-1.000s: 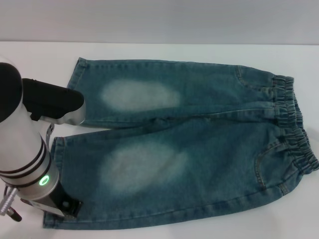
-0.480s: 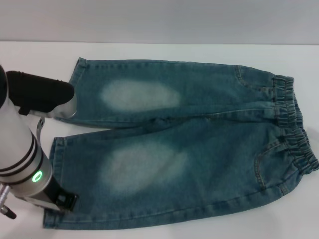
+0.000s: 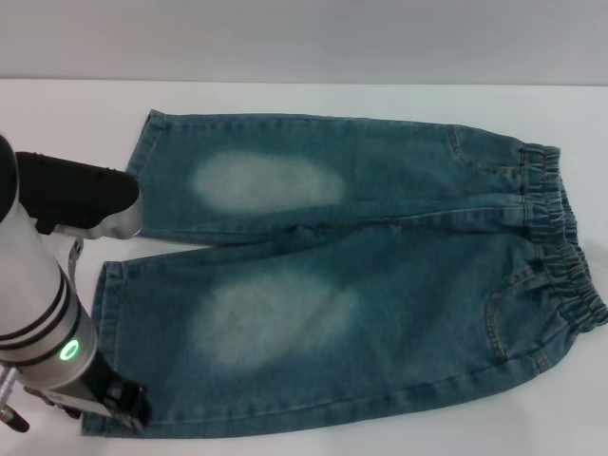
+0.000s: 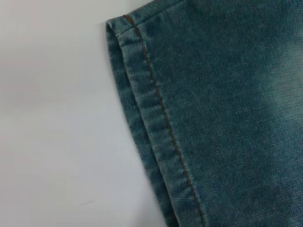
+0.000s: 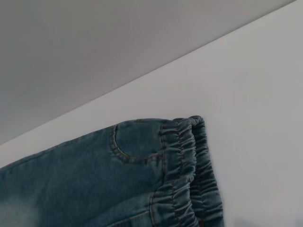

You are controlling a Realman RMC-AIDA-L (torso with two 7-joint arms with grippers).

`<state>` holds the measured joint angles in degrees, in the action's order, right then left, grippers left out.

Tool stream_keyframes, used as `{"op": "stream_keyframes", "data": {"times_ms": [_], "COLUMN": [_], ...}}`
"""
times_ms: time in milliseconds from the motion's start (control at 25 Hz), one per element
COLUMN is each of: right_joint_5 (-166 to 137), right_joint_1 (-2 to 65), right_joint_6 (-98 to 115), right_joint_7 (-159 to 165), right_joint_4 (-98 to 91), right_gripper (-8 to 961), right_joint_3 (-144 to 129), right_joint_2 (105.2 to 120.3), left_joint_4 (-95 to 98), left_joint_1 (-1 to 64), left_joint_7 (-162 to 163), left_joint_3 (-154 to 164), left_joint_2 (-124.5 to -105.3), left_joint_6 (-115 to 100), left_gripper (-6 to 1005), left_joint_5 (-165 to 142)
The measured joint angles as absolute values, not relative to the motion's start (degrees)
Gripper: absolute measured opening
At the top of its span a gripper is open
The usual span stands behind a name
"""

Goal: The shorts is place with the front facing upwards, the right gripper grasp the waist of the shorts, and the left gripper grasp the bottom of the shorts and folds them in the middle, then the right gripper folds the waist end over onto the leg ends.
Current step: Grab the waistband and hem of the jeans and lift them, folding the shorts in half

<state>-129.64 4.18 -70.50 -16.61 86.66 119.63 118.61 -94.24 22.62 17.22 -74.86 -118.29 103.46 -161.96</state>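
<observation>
- I have the shorts point(image 3: 361, 285) lying flat on the white desk point(image 3: 313, 100), front up, both faded leg patches showing.
- The waist point(image 3: 560, 252) is on my right side of the head view, and the bottom of the shorts point(image 3: 104, 313) points toward my left.
- My left end effector point(image 3: 128, 407) sits low at the near corner of the nearer leg hem, touching or just over the denim; I cannot tell how wide its fingers are.
- My left wrist view shows that stitched hem point(image 4: 156, 127) close up, flat against the desk.
- My right wrist view looks at the puckered waist and a pocket seam point(image 5: 118, 149); the right end effector itself is out of sight in every view.
</observation>
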Motion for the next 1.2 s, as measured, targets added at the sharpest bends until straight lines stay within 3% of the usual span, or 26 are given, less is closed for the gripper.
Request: {"op": "stream_keyframes", "data": {"times_ms": [200,520,1200], "right_joint_5": [-129.64,-129.64,-129.64], "right_joint_1": [4.22,4.17,4.09], "right_joint_6": [-70.49,-70.51,-70.67], "right_joint_7": [-16.61,-16.62,-16.62], "right_joint_4": [86.55,86.48,86.48], "right_gripper": [767,767,767], "right_joint_3": [119.62,119.62,119.62], "right_joint_2": [118.58,118.56,118.56], "left_joint_4": [-92.64,-92.17,-90.99], "left_joint_1": [22.9,23.11,23.22], "left_joint_7": [17.23,17.23,17.38], "left_joint_3": [-74.62,-74.45,-73.94], "left_joint_2": [-118.3,-118.38,-118.47], "left_joint_6": [102.9,102.57,102.29], "left_gripper": [652,819,725], "left_joint_5": [-161.93,-161.64,-160.83]}}
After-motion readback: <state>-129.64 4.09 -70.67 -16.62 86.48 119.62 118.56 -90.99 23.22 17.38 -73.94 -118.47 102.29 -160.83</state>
